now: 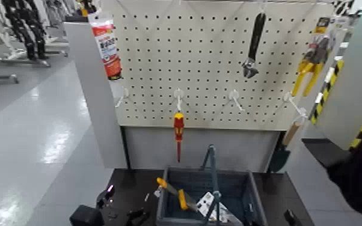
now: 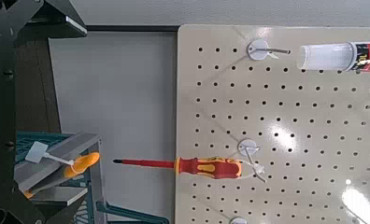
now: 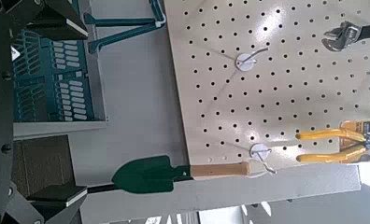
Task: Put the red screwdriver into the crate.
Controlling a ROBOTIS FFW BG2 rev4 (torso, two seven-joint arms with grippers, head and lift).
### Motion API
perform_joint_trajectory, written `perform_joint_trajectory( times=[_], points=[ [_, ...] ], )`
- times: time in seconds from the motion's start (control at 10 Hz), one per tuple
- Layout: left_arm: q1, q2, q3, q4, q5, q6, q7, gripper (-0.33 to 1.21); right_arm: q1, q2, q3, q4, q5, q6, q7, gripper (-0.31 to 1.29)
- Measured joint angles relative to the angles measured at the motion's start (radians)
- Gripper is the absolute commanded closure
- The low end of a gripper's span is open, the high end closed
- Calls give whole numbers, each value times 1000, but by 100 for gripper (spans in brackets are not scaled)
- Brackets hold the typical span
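Pegboard fills the background, and the red screwdriver hangs off a hook there by its loop, right above the crate on the desk. Both arms sit low beside the crate; neither set of fingers is clenched.

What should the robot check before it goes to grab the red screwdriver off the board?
1. Red screwdriver hangs on its hook, nothing in front: ok.
2. Crate sits right below it: ok.
3. Room in the crate: ok, though an orange-handled tool lies inside.
4. Crate's handle stands up to the right of the screwdriver and might get in the way: not ok.
5. Left pincer and right pincer low by the table, both open: ok.
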Motion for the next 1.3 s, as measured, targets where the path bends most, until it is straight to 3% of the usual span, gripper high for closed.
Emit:
perform_joint_trajectory(
  times=[0.4,0.9,1.3],
  points=[
    [-5,-6,3,-1,-8,-1,-6,11,-1,-1,8,0,-2,2,-3,13],
    [-96,-34,121,-2,1,121,-226,11,-3,0,11,3,-8,2,-3,13],
    [-218,4,106,10,48,266,-332,11,-6,0,16,6,-11,2,-3,13]
  ],
)
